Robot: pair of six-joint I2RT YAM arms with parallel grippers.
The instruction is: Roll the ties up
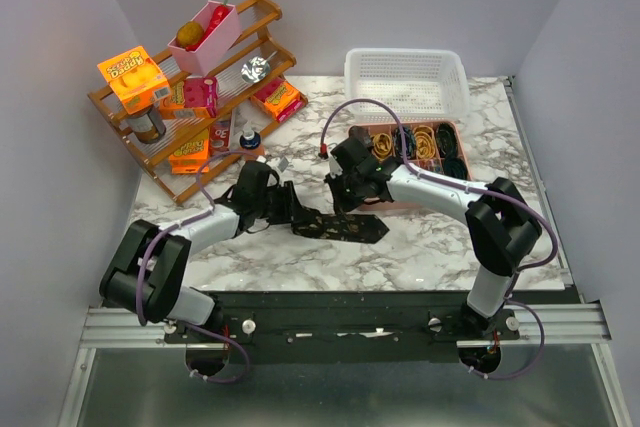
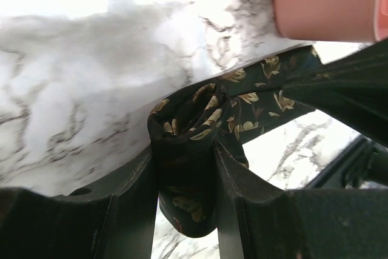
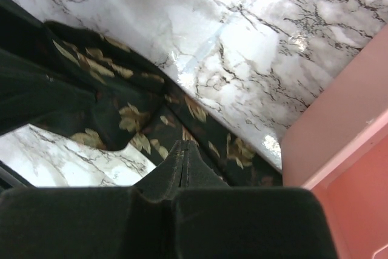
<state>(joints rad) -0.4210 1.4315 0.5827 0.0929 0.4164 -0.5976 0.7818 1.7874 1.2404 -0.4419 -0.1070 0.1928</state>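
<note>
Top external view had the tie stretched flat across the middle of the marble bench, pointed end to the right, with both arms bent in over it. Left gripper sat at the tie's left end, right gripper over its middle stretch, just in front of the pink tray. Rolled ties already filled the tray's compartments, and a white basket stood behind it.

On the left wrist camera, the left gripper was partway open and clamped around a loose roll at the end of the tie, the fabric bulging between the two fingers.

Over on the right wrist camera, the right gripper was fully closed, fingers flush together, tip down against the tie. Whether it pinched any cloth, I couldn't tell.
</note>
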